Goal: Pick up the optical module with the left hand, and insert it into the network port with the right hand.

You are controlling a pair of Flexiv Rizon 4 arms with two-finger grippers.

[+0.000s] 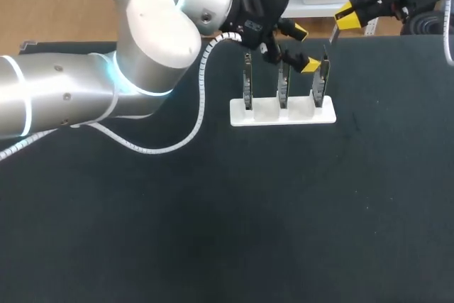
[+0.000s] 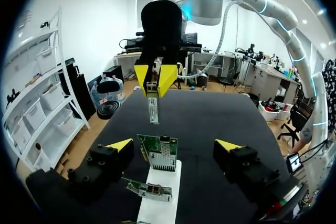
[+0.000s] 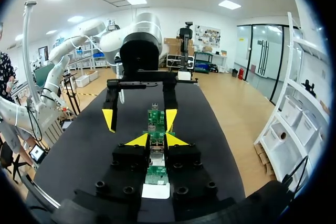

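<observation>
Near the network card (image 2: 157, 153), the right gripper (image 2: 155, 81), clamped on the optical module (image 2: 153, 109), may miss the port (image 2: 164, 141) or strike the left gripper (image 2: 174, 146), fingers wide apart, close by.

No legible text; optical module (image 2: 153, 109) print seemingly too small.

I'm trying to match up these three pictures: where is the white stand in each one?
Head view: white stand, just right of centre, in the upper half.
Left wrist view: white stand under the left hand, between its open fingers.
Right wrist view: white stand under the right hand.
Shared landmark: green circuit boards standing in it.
</observation>
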